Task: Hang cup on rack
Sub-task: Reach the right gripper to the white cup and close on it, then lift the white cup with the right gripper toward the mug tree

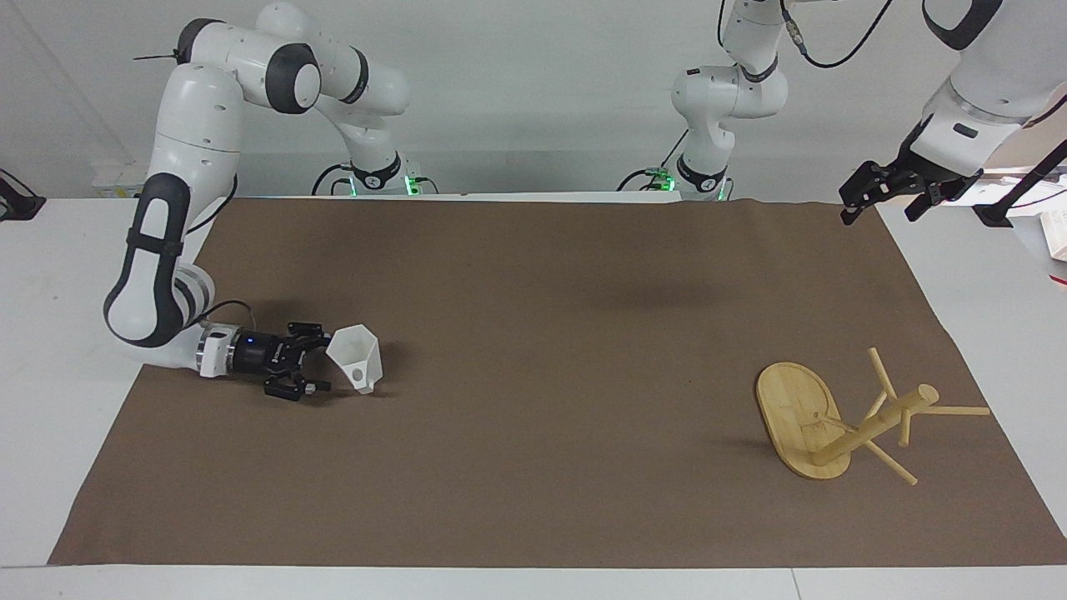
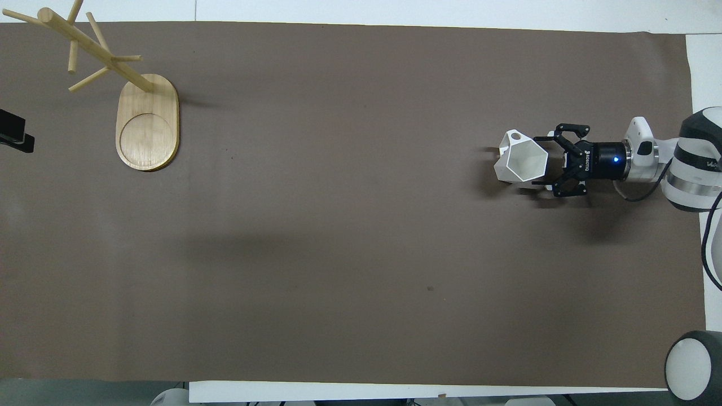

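The right end effector (image 1: 321,363), fingers apart, lies low beside the upright cup (image 1: 356,357). The left end effector (image 1: 884,200) waits, fingers apart. The rack (image 1: 842,421) stands toward the left arm's end.

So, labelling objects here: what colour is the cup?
White all over, the cup shows best in the overhead view.
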